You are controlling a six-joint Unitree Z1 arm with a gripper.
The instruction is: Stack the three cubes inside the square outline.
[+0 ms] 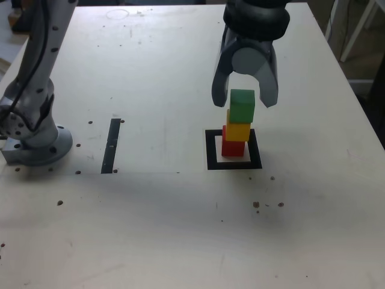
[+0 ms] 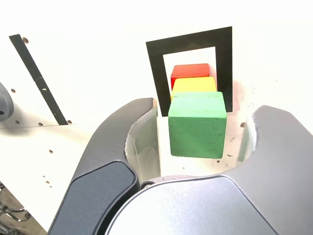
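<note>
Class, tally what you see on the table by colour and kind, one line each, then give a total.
Red cube: 1
Yellow cube: 1
Green cube: 1
Black square outline: 1
Black strip: 1
Total: 5

Lab bench: bolted arm base (image 1: 36, 144)

No readable text, labels, brands, numbers or signs appear on anything.

green cube (image 1: 242, 105), yellow cube (image 1: 238, 130), red cube (image 1: 233, 147)
</note>
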